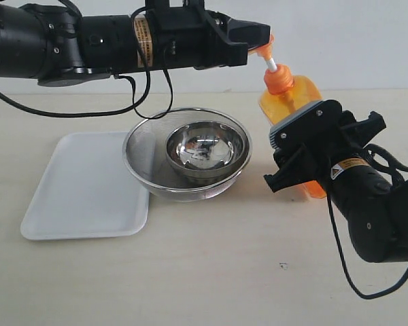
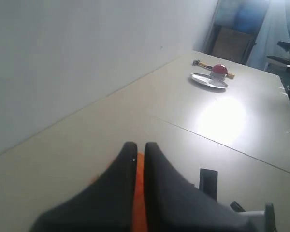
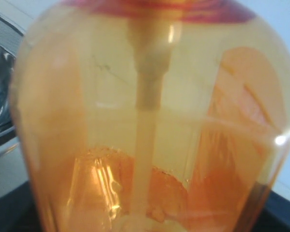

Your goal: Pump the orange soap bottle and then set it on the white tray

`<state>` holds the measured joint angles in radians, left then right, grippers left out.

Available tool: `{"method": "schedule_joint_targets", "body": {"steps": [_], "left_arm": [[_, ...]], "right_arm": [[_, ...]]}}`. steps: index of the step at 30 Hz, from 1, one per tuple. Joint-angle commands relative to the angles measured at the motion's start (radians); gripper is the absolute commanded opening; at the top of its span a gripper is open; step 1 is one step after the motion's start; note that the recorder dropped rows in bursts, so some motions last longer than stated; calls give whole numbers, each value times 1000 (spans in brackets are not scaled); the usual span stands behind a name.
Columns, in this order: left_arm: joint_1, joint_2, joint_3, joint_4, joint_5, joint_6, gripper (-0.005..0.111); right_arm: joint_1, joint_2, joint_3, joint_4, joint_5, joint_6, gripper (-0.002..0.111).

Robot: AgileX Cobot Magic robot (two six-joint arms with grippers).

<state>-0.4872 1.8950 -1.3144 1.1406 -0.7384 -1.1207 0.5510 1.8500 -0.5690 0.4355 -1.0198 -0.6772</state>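
The clenched left tool (image 1: pixel 258 34) is sitting on the pump head (image 1: pixel 266 49) of the orange soap bottle (image 1: pixel 296 95). The right tool (image 1: pixel 300 146) is grasping this bottle above the bench (image 1: pixel 211 272). An off-centre push could be slipping off and tipping it.

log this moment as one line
left gripper: shut, tip at orange pump head | right gripper: holding tall translucent orange soap bottle, tilted | flat white rectangular tray: bottle not on it

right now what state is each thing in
left gripper: shut, tips on the pump head
right gripper: shut on the orange soap bottle
orange soap bottle: tilted, partly full, pump up
white tray: lying flat, bottle not on it
mesh strainer: upright, steel bowl inside
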Motion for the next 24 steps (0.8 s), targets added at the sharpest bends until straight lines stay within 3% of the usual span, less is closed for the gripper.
{"method": "schedule_joint_targets", "body": {"steps": [1, 24], "left_arm": [[-5, 49, 0, 60, 28, -30, 5], [-5, 82, 0, 90, -23, -54, 5]], "right_arm": [[-1, -6, -5, -22, 3, 6, 0], [-1, -6, -5, -34, 3, 15, 0]]}}
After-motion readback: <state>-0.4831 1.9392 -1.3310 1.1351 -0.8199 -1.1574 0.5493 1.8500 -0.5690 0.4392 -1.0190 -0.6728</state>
